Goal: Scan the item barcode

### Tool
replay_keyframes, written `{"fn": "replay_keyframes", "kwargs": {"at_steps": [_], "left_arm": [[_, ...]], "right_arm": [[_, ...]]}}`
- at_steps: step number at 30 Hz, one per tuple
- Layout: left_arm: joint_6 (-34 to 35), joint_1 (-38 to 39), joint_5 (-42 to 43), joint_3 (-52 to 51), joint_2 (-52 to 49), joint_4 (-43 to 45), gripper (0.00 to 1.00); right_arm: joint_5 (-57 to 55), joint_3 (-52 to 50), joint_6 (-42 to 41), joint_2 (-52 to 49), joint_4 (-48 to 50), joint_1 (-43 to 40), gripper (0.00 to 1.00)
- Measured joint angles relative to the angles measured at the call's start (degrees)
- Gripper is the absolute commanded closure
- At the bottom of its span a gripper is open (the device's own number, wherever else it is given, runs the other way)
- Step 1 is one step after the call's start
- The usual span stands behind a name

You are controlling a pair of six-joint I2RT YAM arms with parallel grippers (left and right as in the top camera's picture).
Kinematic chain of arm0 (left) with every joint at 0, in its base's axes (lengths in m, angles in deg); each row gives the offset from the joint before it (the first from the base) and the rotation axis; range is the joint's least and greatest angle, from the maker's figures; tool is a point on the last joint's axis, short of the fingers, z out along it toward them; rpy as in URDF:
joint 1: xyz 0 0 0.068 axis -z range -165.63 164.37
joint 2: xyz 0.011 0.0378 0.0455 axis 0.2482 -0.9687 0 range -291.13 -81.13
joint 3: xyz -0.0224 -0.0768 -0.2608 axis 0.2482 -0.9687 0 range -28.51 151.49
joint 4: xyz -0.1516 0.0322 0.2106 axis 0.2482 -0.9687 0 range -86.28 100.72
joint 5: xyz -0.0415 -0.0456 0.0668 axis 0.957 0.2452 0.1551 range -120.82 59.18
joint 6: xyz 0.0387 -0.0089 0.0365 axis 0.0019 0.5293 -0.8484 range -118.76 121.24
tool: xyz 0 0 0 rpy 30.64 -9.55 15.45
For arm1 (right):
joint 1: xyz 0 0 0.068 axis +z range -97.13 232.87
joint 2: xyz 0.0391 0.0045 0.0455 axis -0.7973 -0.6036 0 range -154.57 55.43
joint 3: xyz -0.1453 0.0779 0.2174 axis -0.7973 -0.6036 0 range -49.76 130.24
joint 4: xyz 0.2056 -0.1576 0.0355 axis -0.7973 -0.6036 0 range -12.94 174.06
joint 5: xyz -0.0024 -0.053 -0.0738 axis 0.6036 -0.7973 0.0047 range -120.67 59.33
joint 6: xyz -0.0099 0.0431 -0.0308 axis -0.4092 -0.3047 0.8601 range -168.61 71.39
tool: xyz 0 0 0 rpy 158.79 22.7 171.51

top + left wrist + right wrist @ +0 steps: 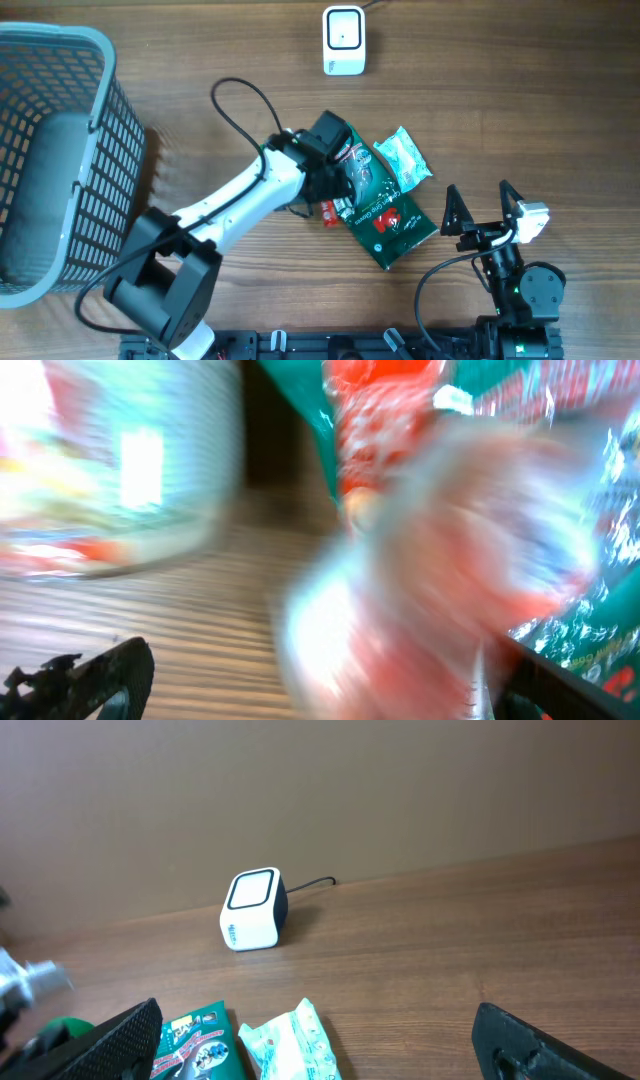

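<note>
Two arms: left gripper (pixel 338 185) over the green bag (pixel 385 215), spread unclear; right gripper (pixel 478 195) wide, empty, facing the scanner (pixel 343 40).

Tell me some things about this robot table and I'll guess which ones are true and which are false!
1. The white scanner stands apart from the green bag. True.
2. The right gripper holds the green bag. False: it is open and empty, beside the bag.
3. The basket stands on the left arm's side. True.
4. The green bag lies in the basket. False: it lies on the table.
5. The left gripper is next to the scanner. False: it is down at the green bag.
</note>
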Motion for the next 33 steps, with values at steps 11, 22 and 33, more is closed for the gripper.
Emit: {"fn": "replay_keyframes", "kwargs": {"at_steps": [11,22,33], "left_arm": [[-39.8,-2.1,-43.5,34.7,20.6,39.3,0.00],[-65.8,-7.9,-28.4,29.7,33.1,15.2,0.00],[-59.2,-25.2,7.5,4.1,65.1,21.9,0.00]], "right_arm": [[0.0,0.0,0.0,0.0,0.0,0.0,0.00],[0.0,0.0,0.0,0.0,0.0,0.0,0.00],[0.0,0.0,0.0,0.0,0.0,0.0,0.00]]}}
